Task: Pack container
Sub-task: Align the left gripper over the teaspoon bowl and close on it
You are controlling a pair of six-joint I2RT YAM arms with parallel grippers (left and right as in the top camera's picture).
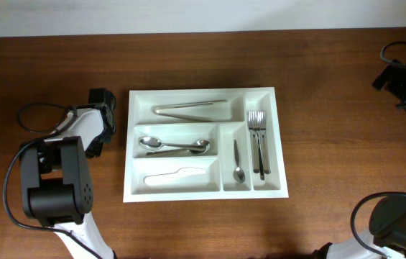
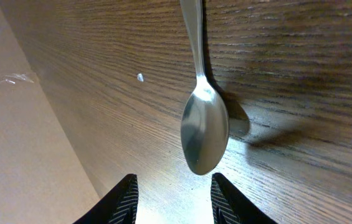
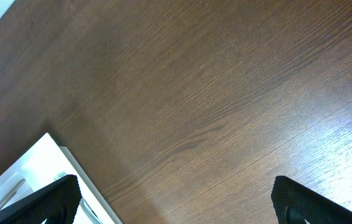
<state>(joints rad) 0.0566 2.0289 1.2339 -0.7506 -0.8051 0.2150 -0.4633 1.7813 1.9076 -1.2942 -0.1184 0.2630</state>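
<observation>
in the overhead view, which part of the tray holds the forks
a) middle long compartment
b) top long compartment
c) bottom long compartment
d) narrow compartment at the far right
d: the forks lie in the narrow upright compartment along the container's right edge, beside the one holding a single small spoon.

Dark brown wood-grain worktop (image 1: 332, 108), bordered along its far edge by a pale wall (image 1: 188, 14). Bright glare (image 3: 344, 149) lies on the wood in the wrist views.
</observation>
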